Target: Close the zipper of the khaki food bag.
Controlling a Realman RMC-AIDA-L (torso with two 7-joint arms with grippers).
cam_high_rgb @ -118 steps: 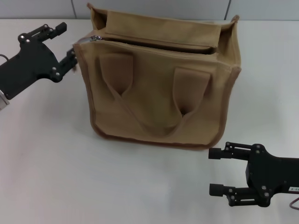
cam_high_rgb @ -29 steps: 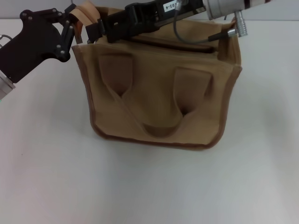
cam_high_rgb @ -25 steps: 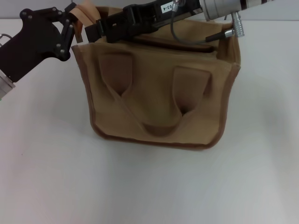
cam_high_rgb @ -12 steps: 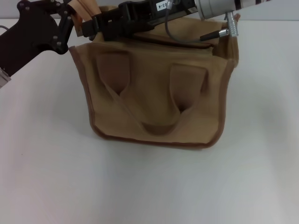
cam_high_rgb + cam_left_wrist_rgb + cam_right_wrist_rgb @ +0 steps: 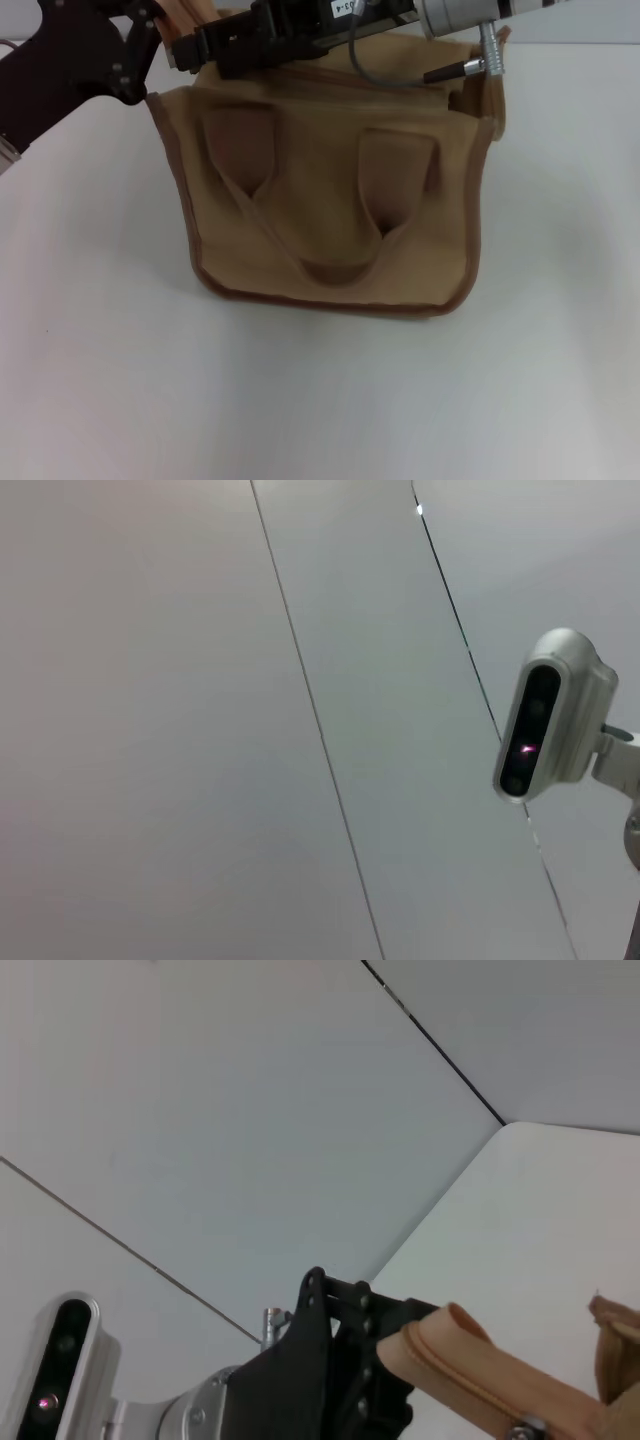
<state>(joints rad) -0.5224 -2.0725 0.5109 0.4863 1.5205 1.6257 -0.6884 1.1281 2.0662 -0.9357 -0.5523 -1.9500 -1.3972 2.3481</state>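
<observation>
The khaki food bag [image 5: 330,200] stands upright on the white table, its two strap handles [image 5: 330,265] hanging down the front. My left gripper [image 5: 160,25] is at the bag's far left top corner, shut on the tan end tab [image 5: 470,1360]; the right wrist view shows it too [image 5: 340,1360]. My right arm reaches across the bag's top from the right. Its gripper [image 5: 190,52] sits at the left end of the zipper with the fingers open. The zipper line is hidden under the arm. A small shiny metal piece [image 5: 525,1428] shows by the tab.
White table [image 5: 120,380] spreads in front of and beside the bag. A grey panelled wall [image 5: 200,730] stands behind. The right arm's silver wrist and cable [image 5: 470,40] hang over the bag's right top corner. The right wrist camera [image 5: 550,715] shows in the left wrist view.
My right arm has come from the table's front right to the bag's top left end. Over the last second both grippers and the bag's top edge have shifted up and away.
</observation>
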